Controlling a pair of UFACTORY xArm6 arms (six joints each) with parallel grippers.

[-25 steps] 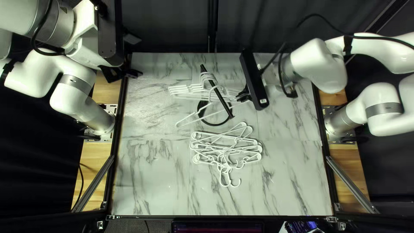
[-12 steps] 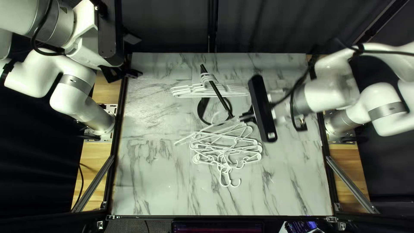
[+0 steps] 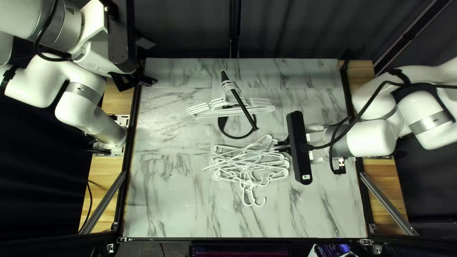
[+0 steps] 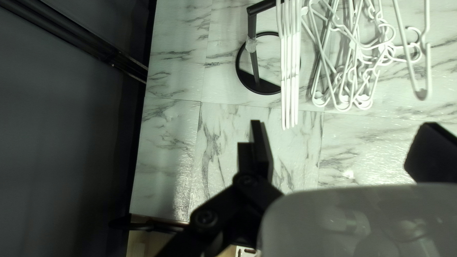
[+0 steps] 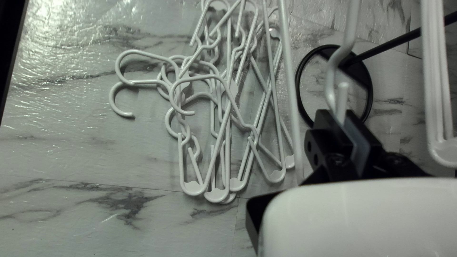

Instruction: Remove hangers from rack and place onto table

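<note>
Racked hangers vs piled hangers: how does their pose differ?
- Racked hangers hang by their hooks from the rack's bar; piled hangers lie on the table.
- Racked hangers line up nearly parallel; piled hangers cross and overlap at mixed angles.
- Racked hangers are nearer the table's far edge than piled hangers.

Shared: both white, with hooks and slim outlines.

Wht hangers (image 3: 209, 114) on blk rack (image 3: 248, 116), hanger pile (image 5: 216, 195) (total tangle) on marbled tbl (image 3: 166, 200), one hanger (image 5: 351, 35) held above
</note>
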